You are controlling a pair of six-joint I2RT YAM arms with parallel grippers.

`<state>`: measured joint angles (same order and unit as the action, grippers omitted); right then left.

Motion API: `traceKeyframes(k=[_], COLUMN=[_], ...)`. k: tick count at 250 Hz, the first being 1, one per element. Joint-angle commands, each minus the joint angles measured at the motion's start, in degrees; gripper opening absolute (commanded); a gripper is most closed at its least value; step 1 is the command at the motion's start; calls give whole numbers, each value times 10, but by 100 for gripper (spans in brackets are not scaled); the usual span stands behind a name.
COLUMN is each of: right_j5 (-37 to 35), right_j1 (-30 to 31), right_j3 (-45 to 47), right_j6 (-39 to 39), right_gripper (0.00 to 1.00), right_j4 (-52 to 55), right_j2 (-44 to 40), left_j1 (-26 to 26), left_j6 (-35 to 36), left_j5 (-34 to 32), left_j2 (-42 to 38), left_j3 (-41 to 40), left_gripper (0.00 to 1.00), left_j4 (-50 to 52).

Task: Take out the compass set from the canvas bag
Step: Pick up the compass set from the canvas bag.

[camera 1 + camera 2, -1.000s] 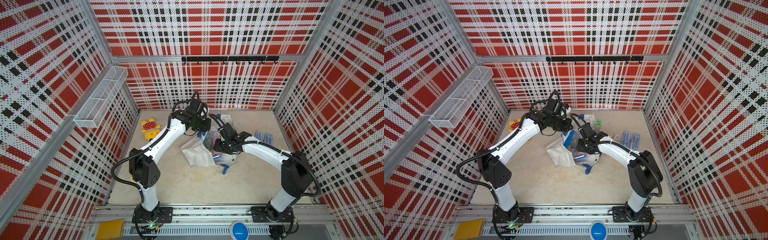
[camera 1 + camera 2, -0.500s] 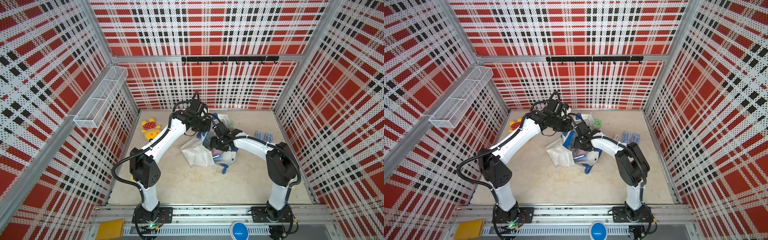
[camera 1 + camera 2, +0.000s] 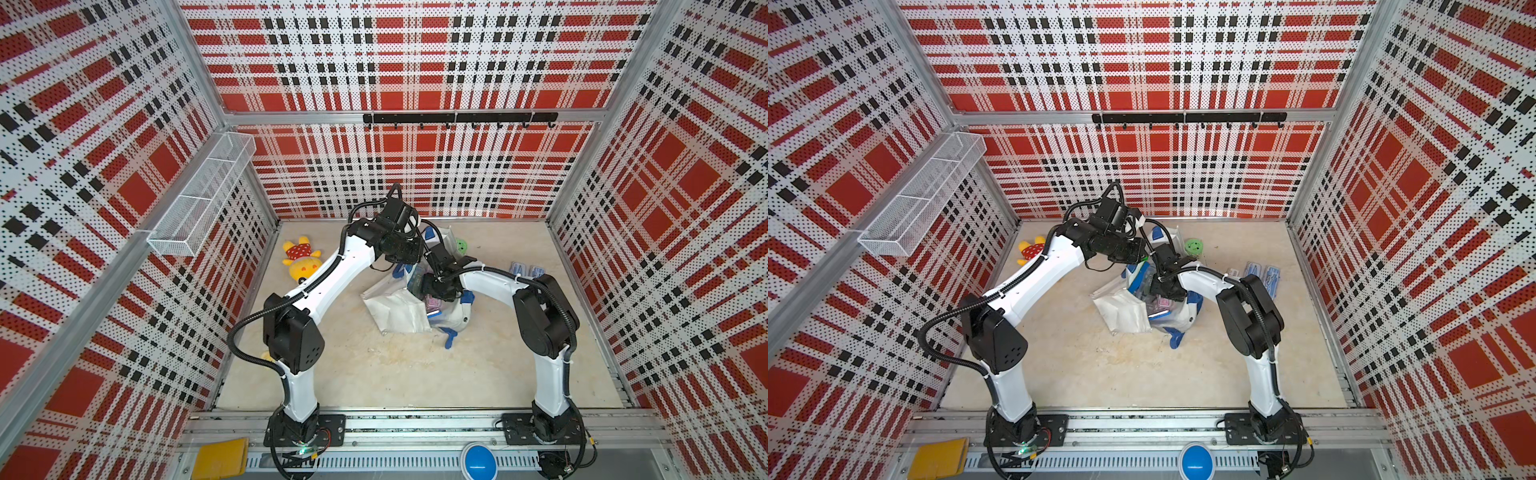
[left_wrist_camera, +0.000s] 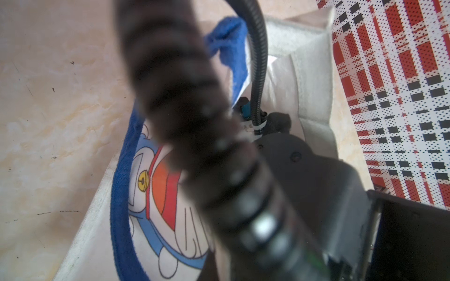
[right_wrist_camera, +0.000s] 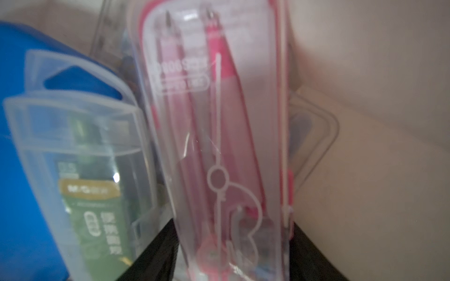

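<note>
Task item: the compass set, a pink compass in a clear hard plastic case [image 5: 219, 146], stands on end inside the bag and fills my right wrist view.
Container: the canvas bag, a white fabric tote with blue strap handles [image 3: 397, 316], sits slumped and open-mouthed mid-table between my two arms.
Also inside: a clear plastic case with a green label [image 5: 97, 194] is just beside the compass set. A third clear case [image 5: 314, 136] is behind it, its contents blurred.
Writing: the green label's gold band reads, as best I can tell, "M&G". White print on the compass set's lid is too blurred to read.
Print: a blue cartoon cat [image 4: 158, 194] with a yellow bell shows on the bag's outer side.
Right arm: the right gripper [image 5: 232, 228] is down in the bag, black fingers [image 5: 160, 248] spread to either side of the case's near end. Whether they touch it I cannot tell.
Left arm: the left gripper [image 3: 409, 255] is pressed together at the bag's far rim. What it pinches I cannot see.
Outside: blue-filled clear cases [image 3: 1264, 276] lie on the beige tabletop [image 3: 374, 374] to my right, a yellow plush toy [image 3: 301, 259] to my left.
</note>
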<state>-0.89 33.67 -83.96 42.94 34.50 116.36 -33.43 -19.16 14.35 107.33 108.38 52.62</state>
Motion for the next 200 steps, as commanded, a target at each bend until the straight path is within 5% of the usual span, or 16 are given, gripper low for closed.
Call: traceKeyframes(k=[1, 60, 200], right_j5=[2, 14, 56], right_j1=[-15, -14, 29], right_j3=[-6, -7, 21], right_j6=[-13, -31, -22], right_gripper=[63, 47, 38], right_j4=[15, 10, -1], right_j2=[29, 18, -119], left_j1=[-8, -8, 0], left_j6=[8, 6, -12], left_j5=[28, 27, 19], left_j2=[-6, 3, 23], left_j3=[32, 42, 50], left_gripper=[0, 0, 0], left_j4=[-5, -5, -30])
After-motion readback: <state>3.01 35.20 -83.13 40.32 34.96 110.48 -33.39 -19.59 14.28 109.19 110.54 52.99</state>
